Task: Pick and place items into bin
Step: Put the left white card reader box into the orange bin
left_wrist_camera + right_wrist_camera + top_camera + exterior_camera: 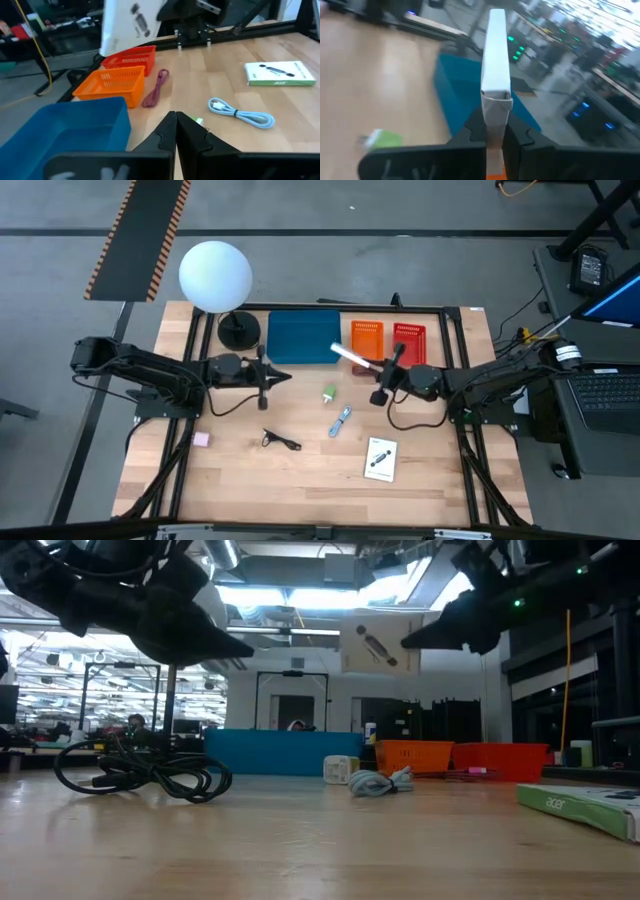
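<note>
A white printed card (496, 60) is clamped edge-on in the right claw (492, 132), lifted off the surface (300, 480) and held over the near right corner of the blue bin (303, 337), just at the orange basket's (365, 340) edge. In the high view it shows as a pale strip at about 1 o'clock from the surface's middle; the low view shows its printed face hanging high in the air.

The second white printed card (381, 458) lies flat at about 5 o'clock, well apart from the bin. The green lump (328, 393) sits near the middle, with the blue-white cable coil (340, 421) just below it (towards 6 o'clock). The black cable piece (279, 440) lies at about 7 o'clock, and the pink block (201, 439) further out at 8 o'clock near the left rail. A reddish cord (156, 88) lies beside the orange basket, seen from the left wrist view.

The left claw (175, 131) has its fingers pressed together on nothing, hovering at about 10 o'clock in front of the bin. A red basket (409, 343) stands right of the orange one. A white globe lamp (215, 276) stands at the far left corner.
</note>
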{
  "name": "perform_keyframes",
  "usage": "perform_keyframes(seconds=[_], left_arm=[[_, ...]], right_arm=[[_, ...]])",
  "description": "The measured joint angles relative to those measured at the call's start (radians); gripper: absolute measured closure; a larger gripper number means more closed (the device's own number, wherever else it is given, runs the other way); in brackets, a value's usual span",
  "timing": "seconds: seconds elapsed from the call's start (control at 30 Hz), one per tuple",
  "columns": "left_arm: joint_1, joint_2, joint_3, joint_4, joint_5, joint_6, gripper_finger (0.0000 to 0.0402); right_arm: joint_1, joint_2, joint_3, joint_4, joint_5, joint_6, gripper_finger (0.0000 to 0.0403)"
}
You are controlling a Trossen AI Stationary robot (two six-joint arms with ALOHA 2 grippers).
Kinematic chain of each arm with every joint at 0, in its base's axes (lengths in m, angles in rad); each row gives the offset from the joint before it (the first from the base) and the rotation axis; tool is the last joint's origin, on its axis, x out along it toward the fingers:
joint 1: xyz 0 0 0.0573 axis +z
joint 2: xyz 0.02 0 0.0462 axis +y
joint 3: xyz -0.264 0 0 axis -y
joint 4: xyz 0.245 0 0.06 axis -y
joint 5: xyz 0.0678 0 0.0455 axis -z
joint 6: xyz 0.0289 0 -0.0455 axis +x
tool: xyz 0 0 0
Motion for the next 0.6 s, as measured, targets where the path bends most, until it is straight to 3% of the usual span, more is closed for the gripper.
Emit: perform_keyframes(seconds=[0.27, 0.43, 0.6], left_arm=[[-0.001, 0.000, 0.000, 0.025, -0.007, 0.014, 0.0398], [-0.003, 0.000, 0.000, 0.024, -0.007, 0.011, 0.0398], [-0.003, 0.000, 0.000, 0.025, -0.010, 0.026, 0.0398]], right_arm=[[-0.012, 0.000, 0.000, -0.050, 0.275, 0.051, 0.0391], [-0.012, 0.000, 0.006, -0.085, 0.349, 0.087, 0.0389], [-0.012, 0.002, 0.095, -0.292, 0.386, 0.190, 0.0391]])
